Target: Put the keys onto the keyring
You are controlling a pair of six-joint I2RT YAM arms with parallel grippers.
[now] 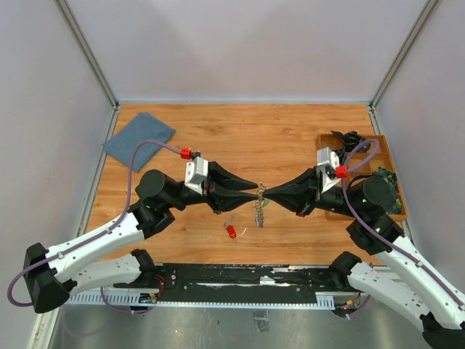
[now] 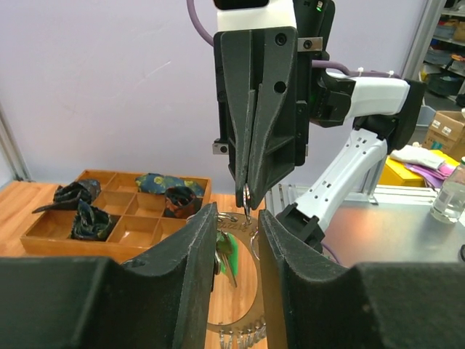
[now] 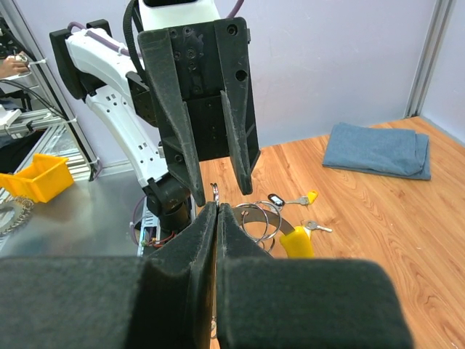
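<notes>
1. Desk [image 1: 290, 243], near side: a red-headed key [image 1: 231, 233] lies loose on the wood, apart from the keyring. The right wrist view shows more loose keys [image 3: 290, 199] on the wood past the ring. Judgement: these remain to be threaded, so the task is part-way at best.
2. Mid-desk: the keyring [image 1: 259, 207] hangs between the two hands. It carries only a fringe of small metal rings.
3. Right hand [image 1: 266, 191]: fully closed, and it appears to pinch the ring's wire at its top.
4. Left hand [image 1: 259, 187]: fingers part-way apart, straddling the ring's top, gripping nothing visible.
5. Far right: a wooden tray [image 2: 80, 246] holds dark bundles in several compartments. Others look empty, and no keys can be made out there.
6. Far left: a blue cloth [image 1: 138, 139] lies flat.
</notes>
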